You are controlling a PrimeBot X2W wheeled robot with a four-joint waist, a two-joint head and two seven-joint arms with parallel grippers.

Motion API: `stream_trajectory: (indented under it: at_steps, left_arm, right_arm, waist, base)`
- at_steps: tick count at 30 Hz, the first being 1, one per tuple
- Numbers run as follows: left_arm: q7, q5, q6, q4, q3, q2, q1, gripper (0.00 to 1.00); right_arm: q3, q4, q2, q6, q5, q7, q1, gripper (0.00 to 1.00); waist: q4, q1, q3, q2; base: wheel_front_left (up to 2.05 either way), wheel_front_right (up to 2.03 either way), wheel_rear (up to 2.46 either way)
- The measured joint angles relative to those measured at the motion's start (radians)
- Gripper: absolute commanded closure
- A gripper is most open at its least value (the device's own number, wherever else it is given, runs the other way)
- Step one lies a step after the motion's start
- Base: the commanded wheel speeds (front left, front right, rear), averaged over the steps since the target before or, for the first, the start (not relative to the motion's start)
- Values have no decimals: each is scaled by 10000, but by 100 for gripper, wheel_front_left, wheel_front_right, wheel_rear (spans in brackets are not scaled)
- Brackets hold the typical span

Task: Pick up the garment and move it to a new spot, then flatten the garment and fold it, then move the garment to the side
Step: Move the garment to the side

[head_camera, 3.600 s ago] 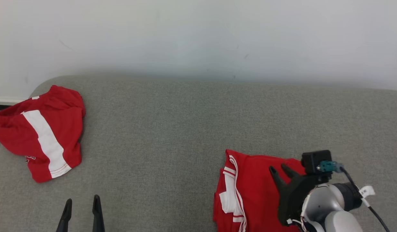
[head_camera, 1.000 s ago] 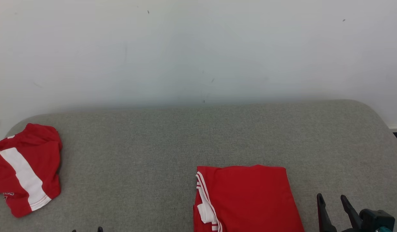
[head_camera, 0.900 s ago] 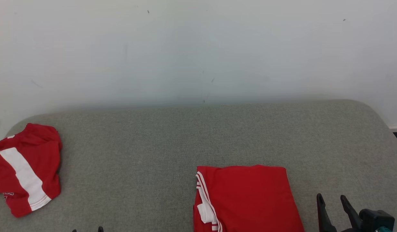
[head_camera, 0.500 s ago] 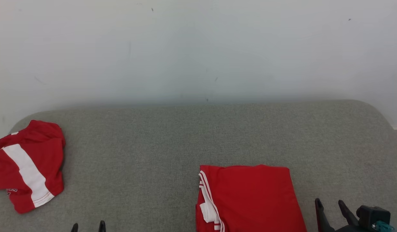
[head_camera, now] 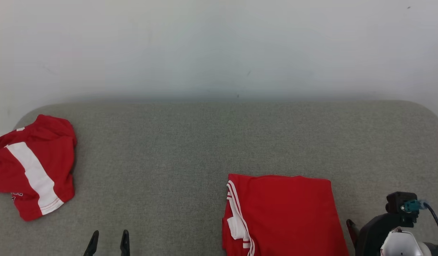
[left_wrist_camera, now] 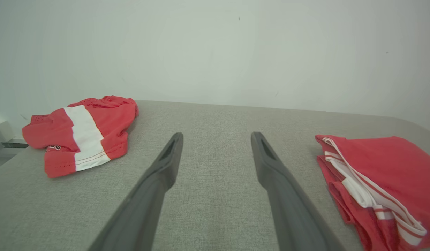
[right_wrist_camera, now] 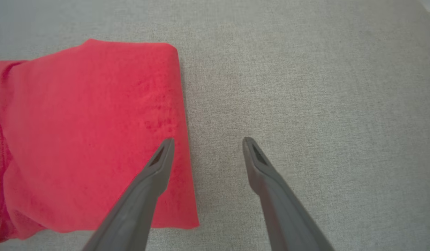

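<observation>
Well, your left tool (left_wrist_camera: 217, 134) and right tool (right_wrist_camera: 208, 139) stood wide open, holding nothing; the folded red garment (head_camera: 286, 213) lay flat on the grey cushion (head_camera: 190, 149), just beside the right tool.

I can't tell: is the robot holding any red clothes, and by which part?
No. The left gripper and right gripper are both open, holding nothing.

Left gripper (left_wrist_camera: 216, 138) with 2 dark fingers spread wide apart, empty, above the front left part of a grey cushion (left_wrist_camera: 201, 111). Folded red garment (left_wrist_camera: 382, 167) with thin white stripes lying at the front, right of the middle. Crumpled red garment (left_wrist_camera: 96, 129) with 1 wide white stripe near the far left corner. White wall (left_wrist_camera: 215, 48) behind.
</observation>
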Motion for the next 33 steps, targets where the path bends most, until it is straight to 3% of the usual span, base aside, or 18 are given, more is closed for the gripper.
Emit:
stream_trajectory:
  at_steps: [9, 21, 22, 25, 33]
  left_arm:
    - [25, -173, -77, 272, -261, 234, -287, 0]
    - [531, -403, -79, 186, -362, 560, -590, 0]
    - [533, -408, -79, 180, -370, 573, -620, 0]
    - [531, -422, -75, 142, -372, 600, -682, 0]
    - [424, -506, -75, -462, -499, 748, -1076, 0]
  right_arm:
    - [-144, 903, 81, 0, -245, 1020, -618, 0]
    - [111, 2964, 52, -13, 407, 690, -2045, 0]
    - [173, 3085, 50, -13, 399, 660, -2143, 40]
    - [431, 3256, 48, -13, 228, 439, -2362, 100]
    - [823, 3405, -500, 17, -671, -591, -3447, 100]
  waist:
    - [406, 2, 555, 0]
    - [591, 1, 1035, 0]
    - [588, 0, 1082, 0]
    - [566, -1, 1228, 0]
    - [117, 0, 1748, 1]
  base:
    - [0, 0, 0]
    - [0, 0, 0]
    - [0, 0, 0]
    - [0, 0, 0]
    - [0, 0, 0]
